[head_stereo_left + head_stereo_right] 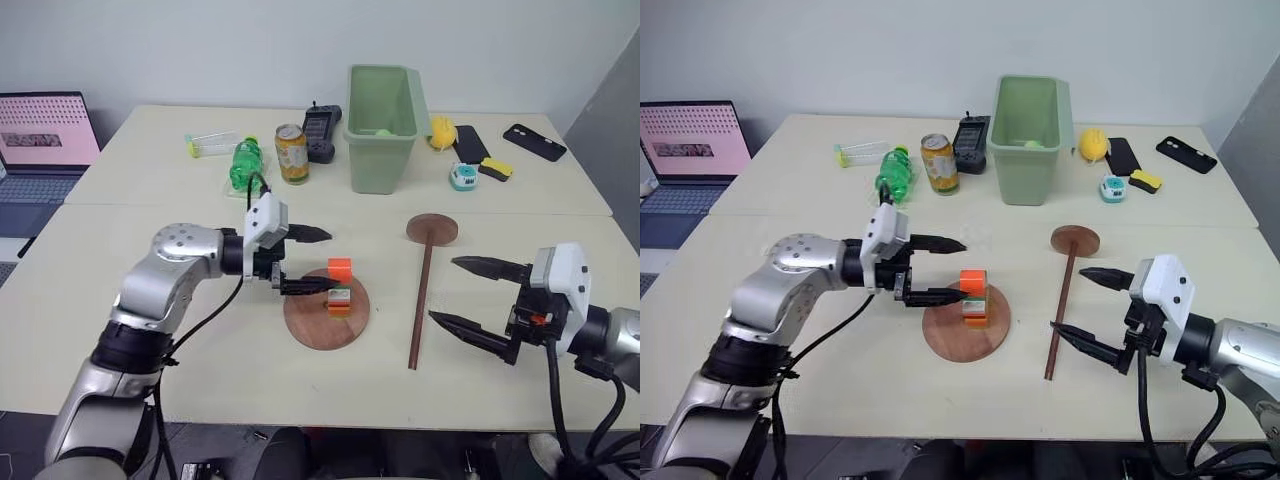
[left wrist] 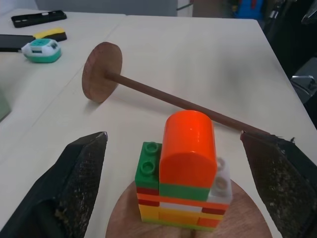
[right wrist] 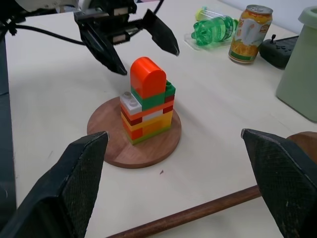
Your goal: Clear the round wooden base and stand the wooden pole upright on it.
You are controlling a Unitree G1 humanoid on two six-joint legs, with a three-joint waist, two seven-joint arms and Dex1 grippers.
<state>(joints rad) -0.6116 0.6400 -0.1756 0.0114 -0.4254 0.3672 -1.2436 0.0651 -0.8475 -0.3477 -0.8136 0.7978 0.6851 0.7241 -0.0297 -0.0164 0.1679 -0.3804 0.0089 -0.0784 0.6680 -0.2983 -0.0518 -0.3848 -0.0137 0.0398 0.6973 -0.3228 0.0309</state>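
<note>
Table (image 1: 200,380) bears the round wooden base (image 1: 310,328) at centre, a brick stack (image 1: 339,290) on it. The wooden pole (image 1: 421,305) lies flat just right. Left gripper (image 1: 322,260) released beside the stack; right gripper (image 1: 450,290) released, empty, by the pole.

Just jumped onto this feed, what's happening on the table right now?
The left gripper is open beside the toy brick stack, which stands on the round wooden base; it holds nothing, so the base is not cleared. The wooden pole lies flat on the table to the right of the base, its disc end toward the green bin. The right gripper is open next to the pole, apart from it.
</note>
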